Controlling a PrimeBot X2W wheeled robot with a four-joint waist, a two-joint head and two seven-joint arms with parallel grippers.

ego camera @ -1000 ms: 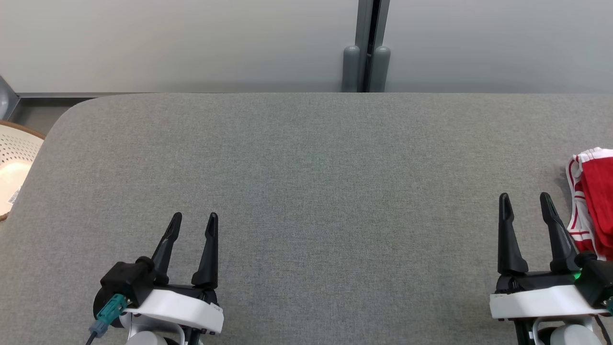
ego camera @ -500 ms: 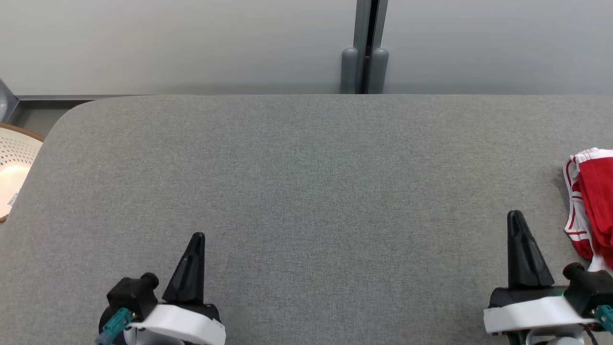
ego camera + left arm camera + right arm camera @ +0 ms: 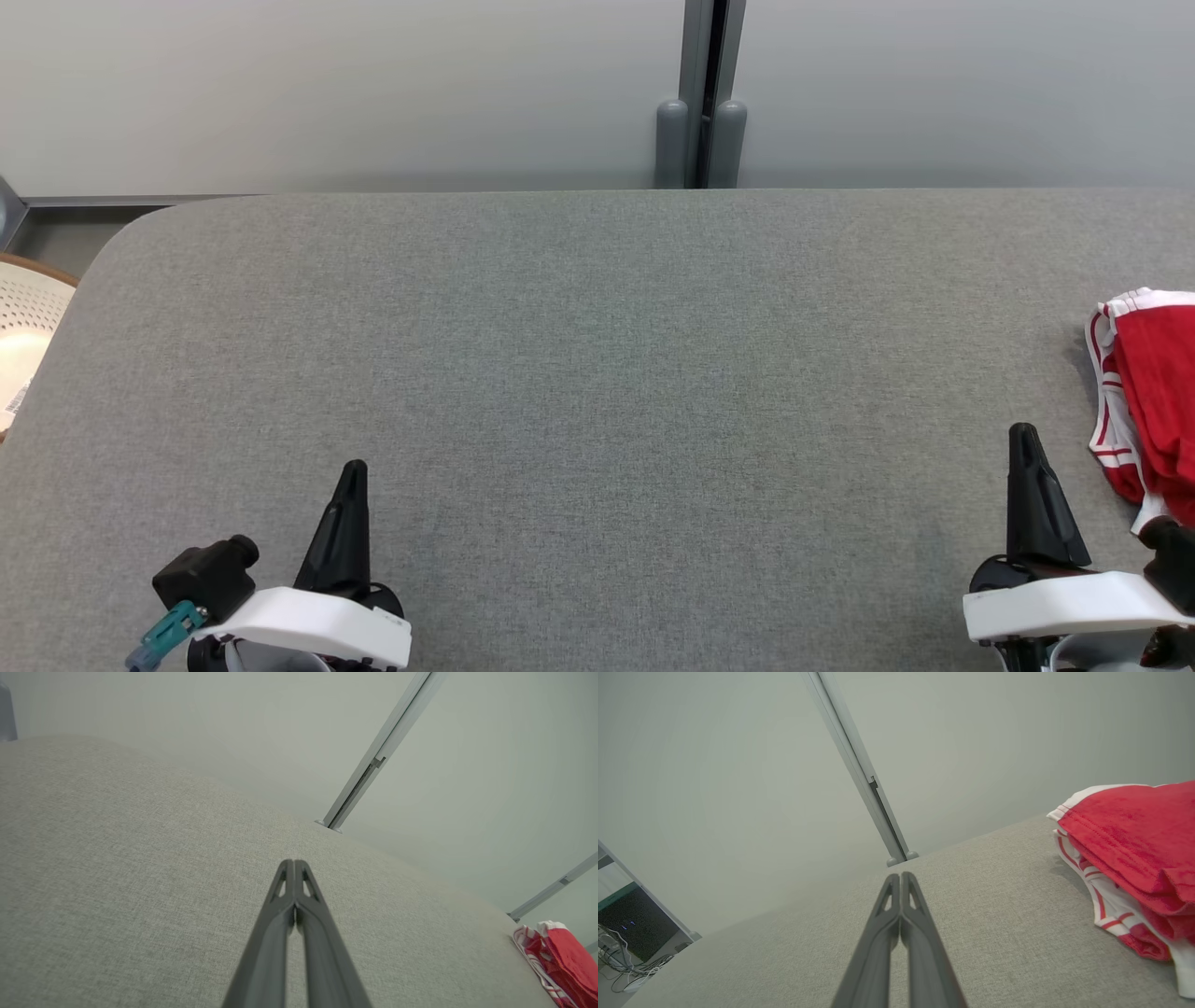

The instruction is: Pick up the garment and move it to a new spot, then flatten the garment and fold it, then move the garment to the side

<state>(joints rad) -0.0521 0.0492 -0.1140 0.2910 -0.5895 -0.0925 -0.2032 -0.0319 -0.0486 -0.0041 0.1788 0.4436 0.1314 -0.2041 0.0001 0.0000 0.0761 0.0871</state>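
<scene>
The left gripper (image 3: 353, 469) and right gripper (image 3: 1023, 434) fingers (image 3: 344, 541) were pressed together, empty, the folded garment (image 3: 1153, 392) on the table (image 3: 597, 373) just right of the right pair, so retreating straight back seemed safest

Your head camera looks from above, forward and down, on the grey fabric-covered table (image 3: 597, 327), far enough to show the pale grey wall (image 3: 280, 84) behind. The left wrist camera sits low and close over the table and looks, tilted, along the left gripper (image 3: 294, 862) toward that wall. The right wrist camera does the same along the right gripper (image 3: 901, 874). All three views share the grey vertical metal post (image 3: 700, 93) and the folded red and white garment (image 3: 1153, 392) at the table's right side.
</scene>
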